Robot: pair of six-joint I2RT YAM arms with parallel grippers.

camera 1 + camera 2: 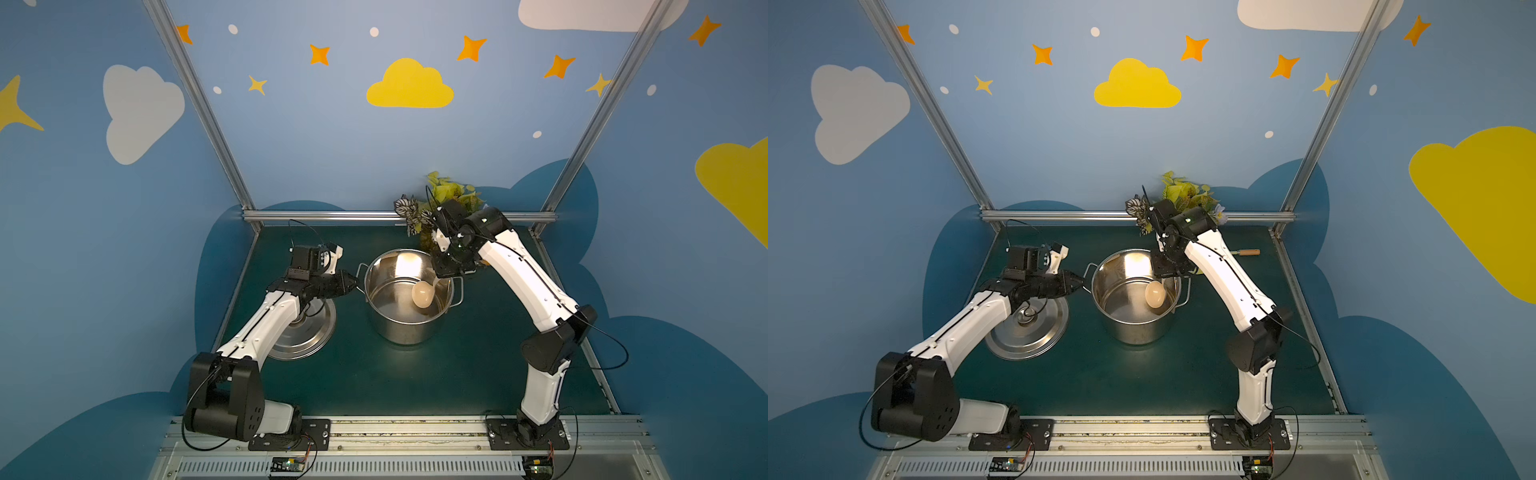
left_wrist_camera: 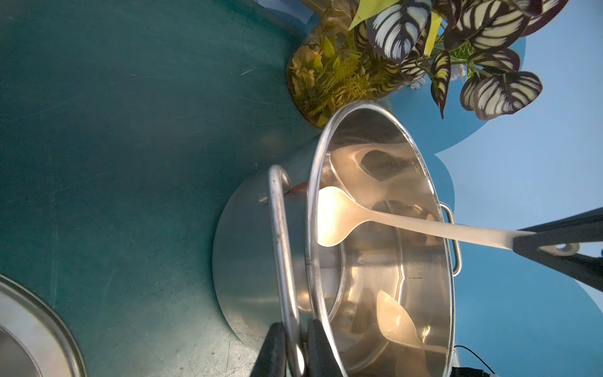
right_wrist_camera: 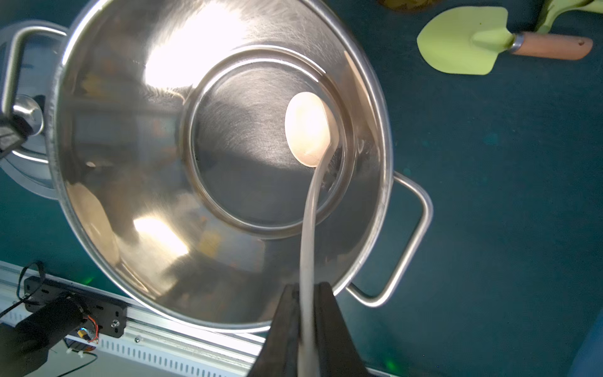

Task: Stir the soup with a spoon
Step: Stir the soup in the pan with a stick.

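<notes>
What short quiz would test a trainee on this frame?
1. True or false: the right gripper is shut on the handle of the long cream-beige plastic ladle.
2. The left gripper clamps: A) the side handle of the large steel pot; B) the round steel lid; C) the lime-green trowel.
3. Where is the ladle's bowl?
Key: 1 true; 2 A; 3 inside the pot, near its bottom.

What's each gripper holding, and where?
The right gripper holds the ladle near its handle's end; the left gripper holds the pot by a side handle.
</notes>
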